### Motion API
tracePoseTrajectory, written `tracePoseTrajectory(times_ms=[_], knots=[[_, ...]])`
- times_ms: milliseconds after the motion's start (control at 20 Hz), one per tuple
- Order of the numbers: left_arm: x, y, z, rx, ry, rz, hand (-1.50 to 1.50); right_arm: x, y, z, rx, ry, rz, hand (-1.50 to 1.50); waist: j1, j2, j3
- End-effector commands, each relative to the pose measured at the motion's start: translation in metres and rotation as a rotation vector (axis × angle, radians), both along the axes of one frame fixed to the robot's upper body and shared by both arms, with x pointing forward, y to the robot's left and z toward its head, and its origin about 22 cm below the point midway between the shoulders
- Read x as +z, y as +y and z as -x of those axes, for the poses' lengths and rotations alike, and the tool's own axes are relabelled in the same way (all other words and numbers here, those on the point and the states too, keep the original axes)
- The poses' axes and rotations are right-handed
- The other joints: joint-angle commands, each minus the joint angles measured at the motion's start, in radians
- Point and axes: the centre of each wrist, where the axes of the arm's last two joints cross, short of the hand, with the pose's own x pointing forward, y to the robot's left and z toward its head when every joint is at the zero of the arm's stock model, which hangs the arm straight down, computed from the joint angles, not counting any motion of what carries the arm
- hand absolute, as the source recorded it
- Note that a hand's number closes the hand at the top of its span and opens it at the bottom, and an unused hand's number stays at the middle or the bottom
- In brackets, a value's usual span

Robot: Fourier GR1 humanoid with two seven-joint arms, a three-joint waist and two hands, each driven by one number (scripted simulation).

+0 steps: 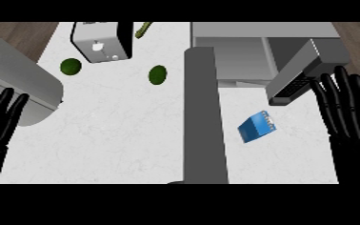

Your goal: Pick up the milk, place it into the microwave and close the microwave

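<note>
Two hands are seen with straight, empty fingers, the left hand point(10, 112) far from the blue milk carton point(256, 126), the right hand point(341, 105) just beside it, below the open microwave point(239, 52).

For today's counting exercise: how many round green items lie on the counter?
2. One green item lies near the counter's left edge, below the toaster; the other green item lies further right. More may be hidden.

The left hand point(10, 112) was cut off by the view's edge at nine o'clock, only its straight fingers showing. The right hand point(342, 109) ran past the edge at three o'clock. The microwave point(243, 47) was clipped at twelve o'clock, its interior partly hidden behind the open door point(304, 71). The toaster point(103, 40) lost its top there too.
</note>
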Motion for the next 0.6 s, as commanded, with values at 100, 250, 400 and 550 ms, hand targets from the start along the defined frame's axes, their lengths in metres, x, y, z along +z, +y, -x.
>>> tracePoseTrajectory(times_ms=[100, 250, 400, 550], knots=[[0.006, 0.017, 0.036, 0.010, -0.008, 0.004, -1.50, -0.026, -0.003, -0.008, -0.054, 0.043, 0.025, -1.50, 0.002, 0.001, 0.000], [0.003, 0.017, 0.038, 0.004, 0.014, 0.010, -1.50, -0.037, -0.001, -0.011, -0.063, 0.056, 0.047, -1.50, 0.000, 0.002, 0.000], [0.006, 0.018, 0.053, 0.010, -0.007, 0.004, -1.50, -0.063, -0.001, -0.017, -0.088, 0.106, 0.038, -1.50, 0.005, 0.002, 0.001], [0.017, 0.034, 0.053, -0.005, -0.008, 0.012, -1.50, -0.074, -0.018, -0.032, -0.168, 0.135, 0.046, -1.50, 0.005, 0.002, 0.001]])
